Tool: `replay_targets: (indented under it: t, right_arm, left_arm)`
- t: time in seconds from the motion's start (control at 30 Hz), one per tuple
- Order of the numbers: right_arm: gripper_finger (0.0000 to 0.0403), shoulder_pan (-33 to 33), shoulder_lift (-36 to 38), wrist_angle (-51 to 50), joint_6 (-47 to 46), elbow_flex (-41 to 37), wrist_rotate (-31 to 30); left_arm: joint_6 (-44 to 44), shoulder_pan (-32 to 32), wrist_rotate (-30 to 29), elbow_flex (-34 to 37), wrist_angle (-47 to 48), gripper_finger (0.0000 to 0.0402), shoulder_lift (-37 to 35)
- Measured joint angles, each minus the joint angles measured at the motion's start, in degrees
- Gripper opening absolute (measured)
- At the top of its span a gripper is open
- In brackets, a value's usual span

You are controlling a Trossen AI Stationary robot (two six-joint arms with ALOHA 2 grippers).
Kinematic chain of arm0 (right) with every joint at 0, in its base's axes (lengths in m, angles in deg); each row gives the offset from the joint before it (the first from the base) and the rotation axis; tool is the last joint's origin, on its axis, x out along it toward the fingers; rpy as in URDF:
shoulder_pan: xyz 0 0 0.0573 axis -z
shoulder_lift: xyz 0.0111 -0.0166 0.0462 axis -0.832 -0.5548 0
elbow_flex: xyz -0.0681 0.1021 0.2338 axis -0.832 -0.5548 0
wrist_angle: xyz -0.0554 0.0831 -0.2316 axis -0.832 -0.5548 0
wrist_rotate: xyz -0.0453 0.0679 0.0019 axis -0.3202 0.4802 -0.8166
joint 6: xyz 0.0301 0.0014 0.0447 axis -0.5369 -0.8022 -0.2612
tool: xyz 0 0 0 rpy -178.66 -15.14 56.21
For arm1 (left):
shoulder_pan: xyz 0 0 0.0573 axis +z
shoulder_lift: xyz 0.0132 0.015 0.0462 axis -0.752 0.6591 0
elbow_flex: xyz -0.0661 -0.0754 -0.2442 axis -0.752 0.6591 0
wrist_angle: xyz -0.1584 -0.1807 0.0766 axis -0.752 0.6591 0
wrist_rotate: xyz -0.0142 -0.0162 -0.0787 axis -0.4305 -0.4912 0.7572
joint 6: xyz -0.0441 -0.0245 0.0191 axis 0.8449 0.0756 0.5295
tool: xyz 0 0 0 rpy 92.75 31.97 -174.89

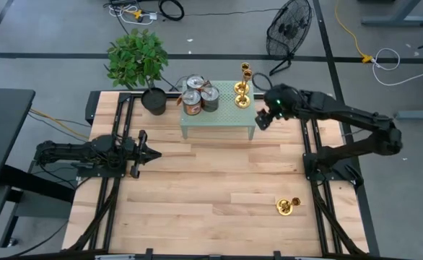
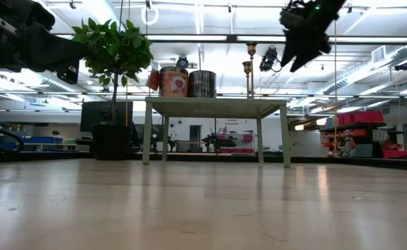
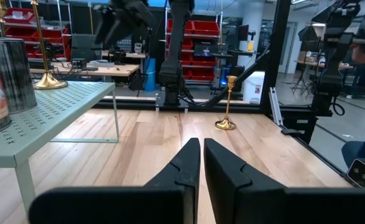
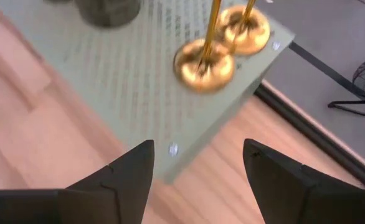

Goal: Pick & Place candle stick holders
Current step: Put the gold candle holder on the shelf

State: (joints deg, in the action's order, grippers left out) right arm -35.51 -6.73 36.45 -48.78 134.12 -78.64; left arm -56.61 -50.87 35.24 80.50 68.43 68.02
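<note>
Two gold candle stick holders (image 1: 243, 88) stand upright on their round bases on the right end of a small pale green perforated stand (image 1: 219, 115); they also show in the right wrist view (image 4: 204, 62). A third holder (image 1: 286, 206) stands on the table near the front right and shows in the left wrist view (image 3: 227, 106). My right gripper (image 1: 263, 118) is open and empty, raised just off the stand's right end, above it in the low view (image 2: 297, 42). My left gripper (image 1: 148, 152) is shut and empty at the table's left.
Three round tins (image 1: 198, 94) sit on the stand's left half. A potted plant (image 1: 141, 65) stands at the far left of the table. Bare wooden table (image 1: 211, 188) lies between the stand and the near edge.
</note>
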Motion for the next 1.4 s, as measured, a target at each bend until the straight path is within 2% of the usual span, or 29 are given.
replay_targets:
  t: [0.17, 0.33, 0.4, 0.6, 0.73, 1.07, 1.4]
  right_arm:
    - [0.0249, -1.6, 5.7, -0.3, -0.7, -5.5, 0.1]
    - [0.0249, -3.0, 10.2, -1.4, 0.0, -7.5, 0.6]
    - [0.0249, -3.6, 11.7, -1.9, 1.2, -7.5, 2.5]
    - [0.0242, -4.8, 14.6, -2.3, 6.2, -7.5, 13.7]
    - [0.0212, -5.9, 15.3, -2.9, 6.4, -7.5, 17.1]
    - [0.0115, -7.6, 15.8, -2.9, 6.9, -7.5, 18.1]
    - [0.0057, -7.9, 16.7, -3.3, 8.3, -7.5, 18.2]
  left_arm:
    - [0.0, 0.0, 0.0, 0.0, 0.0, 0.003, 0.0]
    - [0.0, 0.0, 0.0, 0.0, 0.0, 0.003, 0.0]
    - [0.0, 0.0, 0.0, 0.0, 0.0, 0.003, 0.0]
    - [0.0, 0.0, 0.0, 0.0, 0.0, 0.003, 0.0]
    - [0.0, 0.0, 0.0, 0.0, 0.0, 0.003, 0.0]
    - [0.0, 0.0, 0.0, 0.0, 0.0, 0.003, 0.0]
    - [0.0, 0.0, 0.0, 0.0, 0.0, 0.003, 0.0]
